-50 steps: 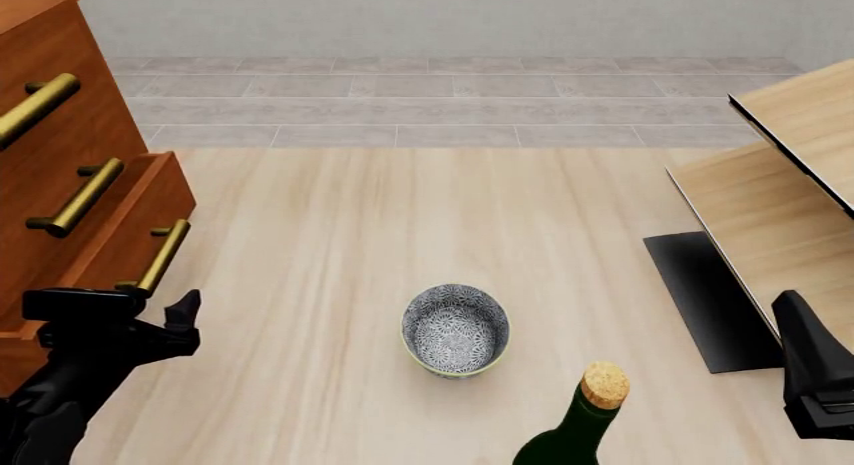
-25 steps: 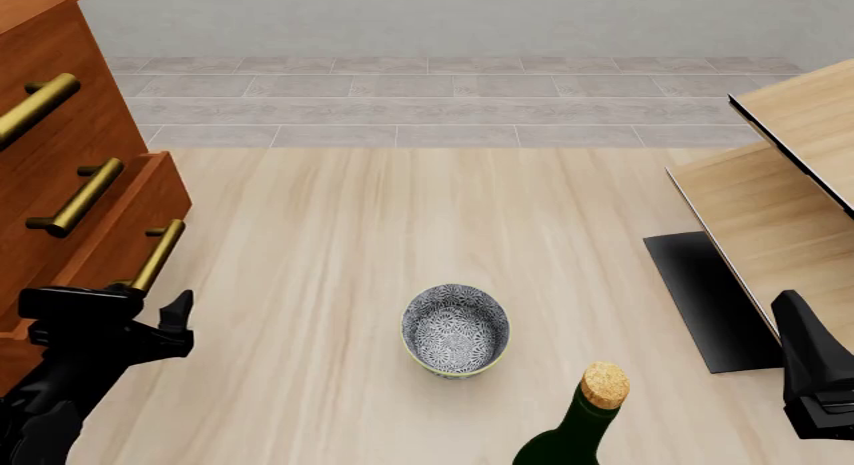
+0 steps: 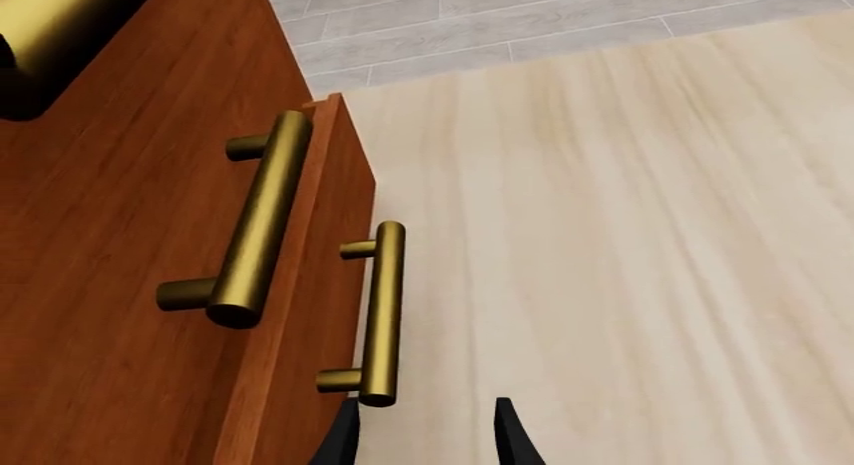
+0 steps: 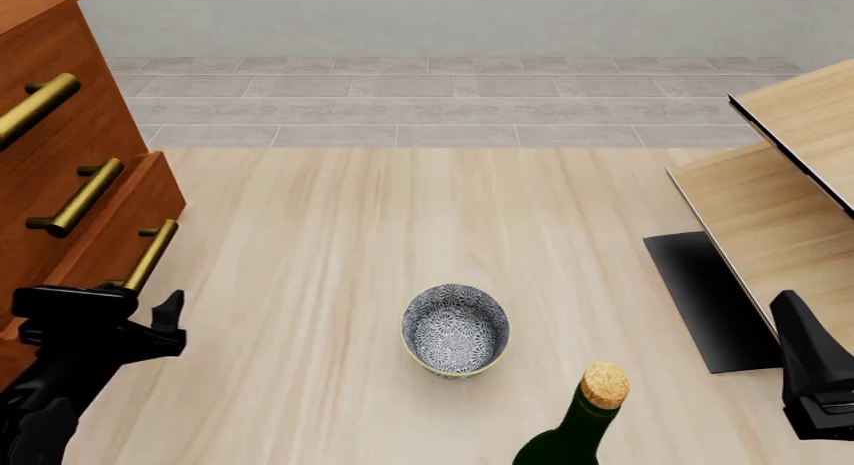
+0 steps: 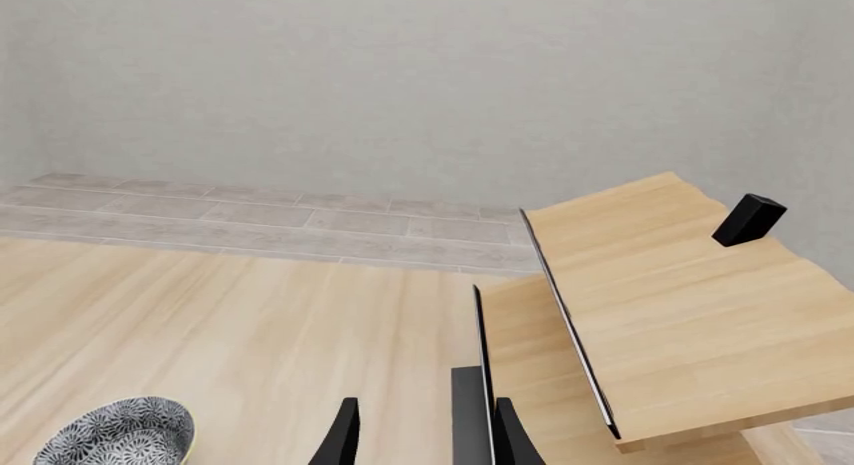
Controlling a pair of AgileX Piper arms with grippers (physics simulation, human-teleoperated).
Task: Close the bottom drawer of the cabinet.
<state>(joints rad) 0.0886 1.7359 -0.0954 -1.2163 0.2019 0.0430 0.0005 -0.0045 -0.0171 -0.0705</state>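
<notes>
Left gripper [image 4: 134,320], fingers slightly parted and holding nothing, sits just near of the bottom drawer [image 4: 100,250], at the brass handle's [image 4: 150,255] near end. Drawer protrudes rightward from the cabinet [image 4: 54,105] at far left. Right gripper [image 4: 811,370], open and empty, lies well apart.

No readable text, label, brand, number or sign appears in any view. The cabinet [image 4: 60,175] shows plain reddish wood and bare brass handles, the bowl [image 4: 455,330] beside it carries only a repeating floral pattern, and the dark green bottle [image 4: 577,433] near the bowl shows just a blank cork.
</notes>
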